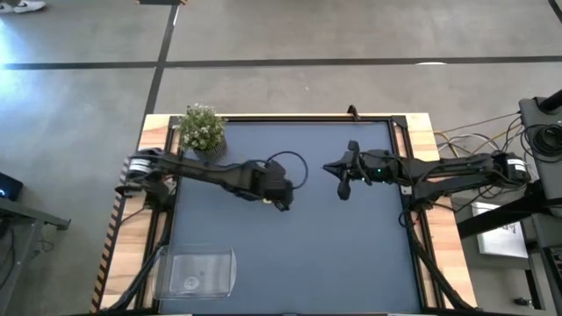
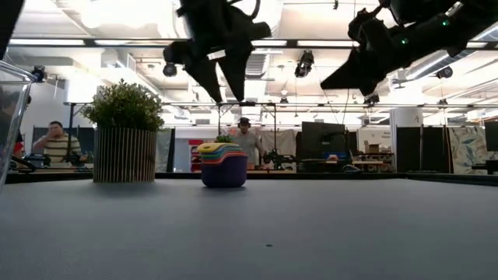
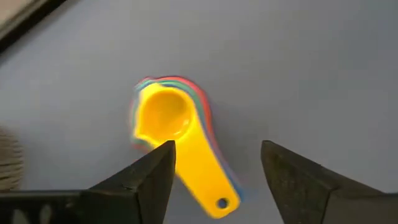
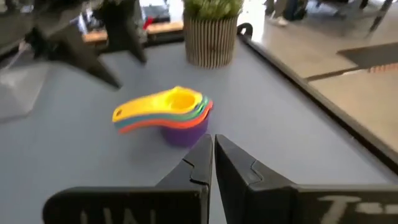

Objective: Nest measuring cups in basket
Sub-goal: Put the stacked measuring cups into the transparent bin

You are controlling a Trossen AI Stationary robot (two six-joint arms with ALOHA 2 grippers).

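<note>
Clear rounded plastic basket (image 1: pixel 198 270) at the matte blue bench's (image 1: pixel 334 237) front-left corner. Left pincer (image 3: pixel 214 171) spread, hovering above the stacked glossy plastic measuring cups (image 3: pixel 177 134), yellow on top, purple at bottom, mid-bench. Right pincer (image 4: pixel 213 155) pressed together, raised beside the stack.

Measuring cups (image 4: pixel 171 115) nested, yellow topmost, on table; basket (image 1: pixel 197 270) well apart

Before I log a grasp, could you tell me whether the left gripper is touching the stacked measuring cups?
Apart. In the low view the left gripper hangs open above the measuring cups, with clear background between them.
</note>
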